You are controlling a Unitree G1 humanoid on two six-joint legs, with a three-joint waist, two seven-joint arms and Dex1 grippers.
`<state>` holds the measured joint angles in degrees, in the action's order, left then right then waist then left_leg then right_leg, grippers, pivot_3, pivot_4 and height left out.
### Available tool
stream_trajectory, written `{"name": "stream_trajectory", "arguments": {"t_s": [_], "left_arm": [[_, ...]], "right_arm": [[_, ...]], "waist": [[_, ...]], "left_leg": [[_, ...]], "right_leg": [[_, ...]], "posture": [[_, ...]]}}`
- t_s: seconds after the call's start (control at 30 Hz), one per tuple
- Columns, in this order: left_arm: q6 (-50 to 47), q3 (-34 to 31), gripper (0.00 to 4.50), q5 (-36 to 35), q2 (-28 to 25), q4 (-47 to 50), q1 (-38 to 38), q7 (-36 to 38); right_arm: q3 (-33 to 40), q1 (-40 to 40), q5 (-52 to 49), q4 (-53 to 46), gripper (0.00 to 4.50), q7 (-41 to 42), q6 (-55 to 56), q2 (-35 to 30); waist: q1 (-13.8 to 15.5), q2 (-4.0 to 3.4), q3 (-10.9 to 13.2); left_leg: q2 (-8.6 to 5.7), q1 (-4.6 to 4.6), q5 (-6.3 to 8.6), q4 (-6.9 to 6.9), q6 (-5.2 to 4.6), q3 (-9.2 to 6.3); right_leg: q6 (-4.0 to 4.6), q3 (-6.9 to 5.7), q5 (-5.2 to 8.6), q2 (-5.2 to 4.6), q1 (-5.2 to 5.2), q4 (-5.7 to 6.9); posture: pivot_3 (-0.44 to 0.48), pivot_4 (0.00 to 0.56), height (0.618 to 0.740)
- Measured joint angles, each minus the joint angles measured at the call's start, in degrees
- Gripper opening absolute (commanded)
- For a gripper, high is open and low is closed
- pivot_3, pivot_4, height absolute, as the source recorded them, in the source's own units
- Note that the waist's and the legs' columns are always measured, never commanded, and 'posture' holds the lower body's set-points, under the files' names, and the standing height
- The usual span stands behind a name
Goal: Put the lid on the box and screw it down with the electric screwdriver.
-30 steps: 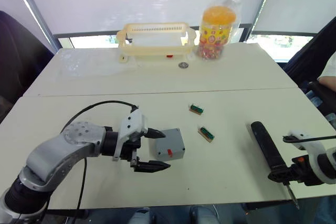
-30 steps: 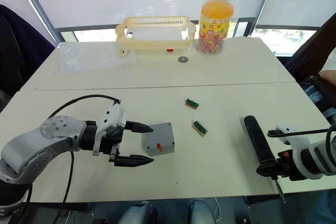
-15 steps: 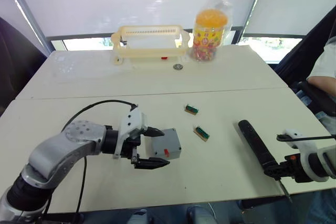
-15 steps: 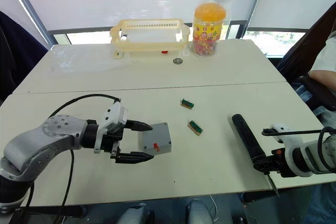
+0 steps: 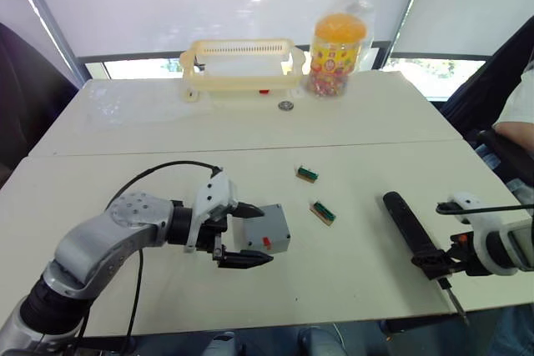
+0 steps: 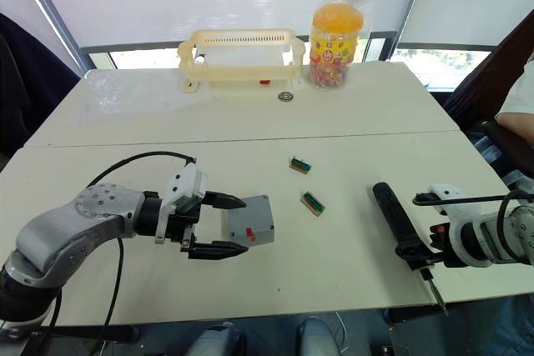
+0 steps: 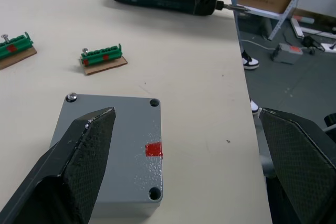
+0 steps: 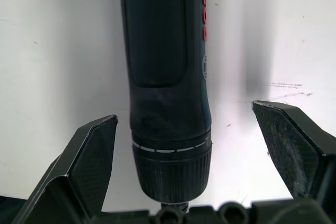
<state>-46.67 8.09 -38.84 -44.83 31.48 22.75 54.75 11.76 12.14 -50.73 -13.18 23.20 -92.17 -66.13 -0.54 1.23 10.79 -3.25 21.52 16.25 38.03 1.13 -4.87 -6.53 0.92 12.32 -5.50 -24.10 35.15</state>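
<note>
Over the cream worktop (image 5: 125,131) the left tool (image 5: 244,235) hovers with its two black fingers (image 7: 79,150) spread wide, one on each side of the near-left edge of the box (image 5: 269,229), not clamping it. The box sits flat with its lid (image 7: 113,145) already on top, a red mark on the side toward the front edge and a screw head at one corner. To its right lie two small green blocks (image 5: 322,213), apart from the box and from each other. At the back stand a cream slotted basket (image 5: 240,64), a small round disc (image 5: 286,106) and an orange-topped jar (image 5: 338,49). Far right, near the front edge, the electric screwdriver (image 5: 413,228) lies on the worktop, bit toward the edge; the right tool (image 5: 455,258) is wide apart around its bit end without gripping. A person's arm (image 5: 516,135) shows at the right edge.
</note>
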Motion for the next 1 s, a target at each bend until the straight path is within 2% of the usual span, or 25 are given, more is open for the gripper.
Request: {"name": "stream_trajectory", "arguments": {"t_s": [0.3,0.4,0.47,0.53,0.8,0.9,0.93,1.0], "left_arm": [[-0.02,-0.03,4.5,0.07,-0.04,0.08,-0.25,-0.21],[-0.02,-0.04,4.5,0.07,-0.06,0.11,-0.3,-0.22],[-0.03,-0.09,4.5,0.07,-0.12,0.13,-0.45,-0.23],[-0.04,-0.09,4.5,0.07,-0.12,0.14,-0.48,-0.25],[0.0,-0.09,4.5,0.15,-0.08,0.1,-0.47,-0.26],[0.16,-0.57,4.5,0.35,-0.15,-1.18,-0.44,0.05],[0.22,-0.85,4.5,0.34,-0.35,-2.45,-0.17,0.44],[0.29,-1.57,4.5,0.3,-1.09,-4.72,0.93,1.63]], "right_arm": [[-1.27,-0.88,2.91,-1.68,4.47,2.72,0.18,-0.31],[-2.15,-2.2,4.48,-2.89,3.61,3.92,1.62,-1.36],[-2.42,-3.33,5.24,-3.37,2.52,4.99,2.28,-2.19],[-2.48,-4.01,5.98,-3.65,1.71,5.94,2.98,-2.53],[-1.81,-3.95,8.1,-4.44,1.71,6.99,3.08,-1.02],[1.16,-2.81,8.71,-1.39,1.71,7.49,4.49,2.57],[3.26,-1.29,8.66,0.73,1.71,7.74,5.96,4.87],[8.2,1.94,7.69,2.76,1.71,9.34,9.56,6.89]], "waist": [[0.03,0.0,0.0],[0.12,0.0,0.0],[0.16,0.01,0.0],[0.12,0.01,0.0],[0.07,0.05,-0.02],[-0.4,0.16,-0.01],[-0.53,0.09,0.04],[-0.45,-0.57,0.38]], "left_leg": [[0.0,0.0,0.01,0.0,-0.01,-0.01],[0.0,0.0,0.01,0.0,-0.01,-0.01],[0.0,0.01,0.02,0.0,-0.03,-0.02],[0.0,0.0,0.03,0.0,-0.04,-0.02],[0.01,0.0,0.03,0.0,-0.04,-0.03],[0.05,-0.05,0.04,0.0,-0.05,0.02],[0.05,-0.08,0.04,0.0,-0.05,0.04],[0.0,0.02,0.03,0.0,-0.06,0.16]], "right_leg": [[-0.01,0.0,0.01,0.0,0.0,0.0],[-0.02,0.0,0.02,0.0,0.0,0.0],[-0.03,-0.01,0.03,0.0,0.0,0.0],[-0.03,-0.01,0.03,0.0,0.0,0.0],[-0.03,-0.02,0.03,0.01,0.01,0.0],[-0.03,0.05,0.01,0.03,0.0,-0.01],[-0.04,0.14,0.0,0.03,-0.02,0.01],[-0.16,0.3,-0.06,0.01,-0.21,0.02]], "posture": [[0.0,0.15,0.74],[0.0,0.15,0.74],[0.0,0.15,0.74],[0.0,0.15,0.74],[0.0,0.15,0.74],[0.0,0.15,0.74],[0.0,0.15,0.74],[0.0,0.15,0.74]]}}
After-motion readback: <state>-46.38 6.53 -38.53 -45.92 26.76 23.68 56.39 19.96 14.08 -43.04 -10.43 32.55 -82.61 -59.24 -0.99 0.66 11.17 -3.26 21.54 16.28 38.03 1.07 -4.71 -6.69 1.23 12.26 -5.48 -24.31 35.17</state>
